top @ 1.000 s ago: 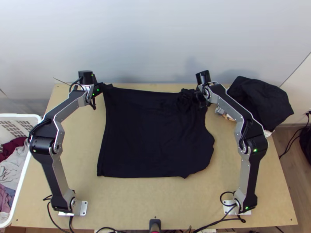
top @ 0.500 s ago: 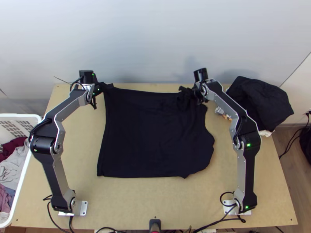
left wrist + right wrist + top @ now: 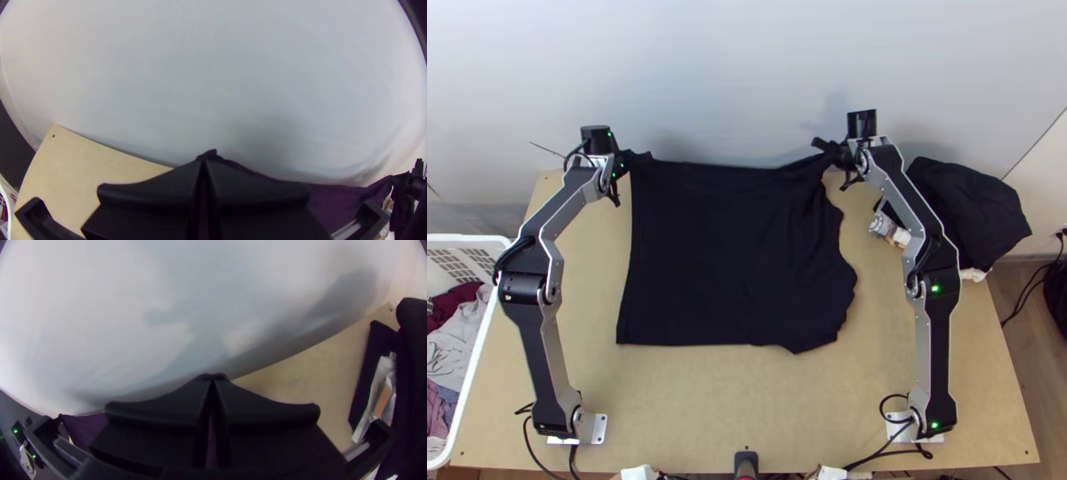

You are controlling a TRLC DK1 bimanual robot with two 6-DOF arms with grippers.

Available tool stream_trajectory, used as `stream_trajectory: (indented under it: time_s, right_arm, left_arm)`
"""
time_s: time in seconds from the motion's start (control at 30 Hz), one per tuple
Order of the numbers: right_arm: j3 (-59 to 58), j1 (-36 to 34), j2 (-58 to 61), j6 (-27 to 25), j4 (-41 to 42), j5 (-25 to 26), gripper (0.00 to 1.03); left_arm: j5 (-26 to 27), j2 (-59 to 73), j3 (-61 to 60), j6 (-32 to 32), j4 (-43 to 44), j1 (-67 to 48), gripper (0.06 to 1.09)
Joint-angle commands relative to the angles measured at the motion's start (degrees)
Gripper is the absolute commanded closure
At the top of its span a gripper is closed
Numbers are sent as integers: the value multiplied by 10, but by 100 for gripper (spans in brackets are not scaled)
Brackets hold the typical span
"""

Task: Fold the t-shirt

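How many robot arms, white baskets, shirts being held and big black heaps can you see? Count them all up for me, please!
Arms: 2, the left arm and right arm
White basket: 1
Held shirt: 1
Black heap: 1
Total: 5

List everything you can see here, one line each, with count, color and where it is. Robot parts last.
t-shirt: 1, black, spread on the table, far corners held
table: 1, light wood, center
backdrop: 1, whitish, behind the table
dark cloth: bunched, count unclear, far right
basket: 1, white, left side
clothes: several, maroon, grey, purple, in the basket
cables: several, black, around the arm bases
arms: 2, silver-grey and black, bases near left and right
left gripper: 1, black, at the shirt's far left corner
right gripper: 1, black, at its far right
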Motion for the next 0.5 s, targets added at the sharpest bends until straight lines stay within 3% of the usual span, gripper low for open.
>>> stream_trajectory:
  time_s: [0.0, 0.2, 0.47]
  right_arm:
    - [22, -16, -1, 0, 10, 13, 100]
    - [-63, -13, -63, -2, -49, -13, 100]
    - [-261, -17, -191, -12, -40, -68, 100]
  left_arm:
    - [-4, 17, 46, -1, -22, 6, 105]
    - [10, -46, -26, -1, -21, 0, 105]
    - [38, -164, -186, 1, -7, 0, 105]
